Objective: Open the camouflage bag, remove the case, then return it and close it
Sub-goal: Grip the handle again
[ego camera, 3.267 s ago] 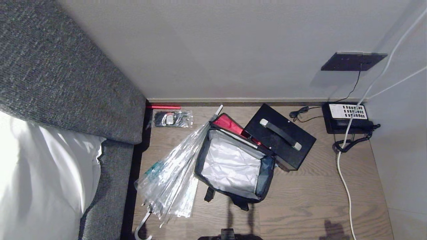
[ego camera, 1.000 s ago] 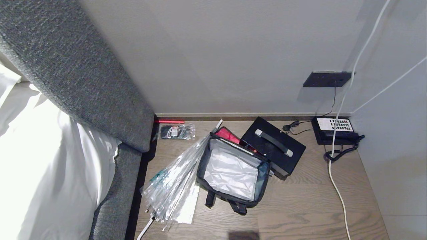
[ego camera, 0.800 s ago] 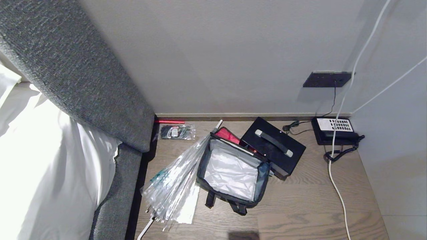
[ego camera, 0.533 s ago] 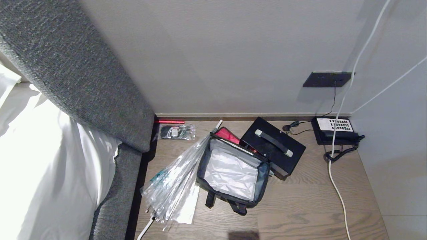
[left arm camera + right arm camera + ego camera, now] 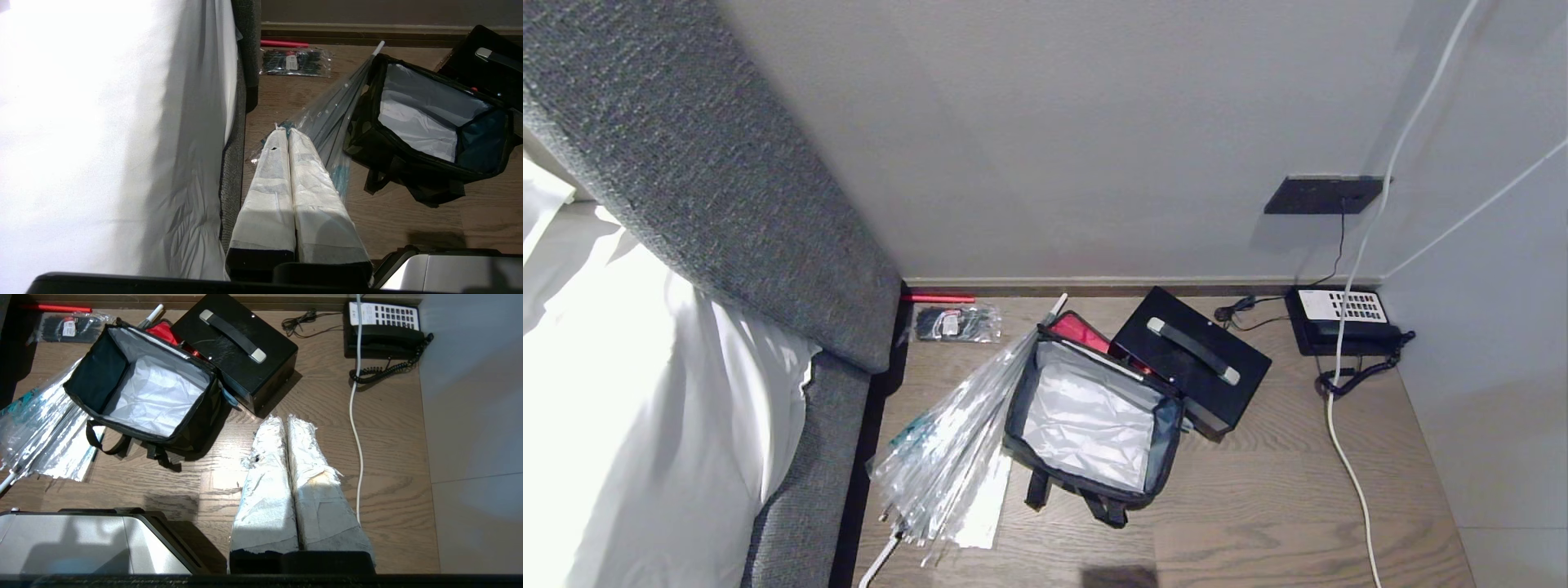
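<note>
The camouflage bag [image 5: 1014, 408] stands open on the wooden floor, and its silvery-white lining [image 5: 1086, 420] is bare inside. The left wrist view shows the bag's [image 5: 359, 130] camouflage side; the right wrist view shows the bag [image 5: 92, 379] from above. A black case [image 5: 1176, 371] with a silver-tipped handle lies outside the bag against its far right rim, and the case [image 5: 261, 375] rests flat. Something red [image 5: 1078, 327] shows between them. My left gripper [image 5: 286, 132] is shut and empty, hanging over the wrapped umbrella. My right gripper [image 5: 286, 418] is shut and empty, over bare floor near the case. Neither arm is in the head view.
A clear plastic-wrapped umbrella [image 5: 947, 457] lies along the bag's left side. The grey headboard [image 5: 727, 204] and white bedding [image 5: 629, 392] fill the left. A telephone [image 5: 1339, 318], a white cable [image 5: 1347, 465] and a bag of black ties [image 5: 956, 322] lie by the wall. My base [image 5: 81, 539] is near.
Since the earliest frame the whole picture has shifted, so the camera has drawn back. Over the last second nothing has moved.
</note>
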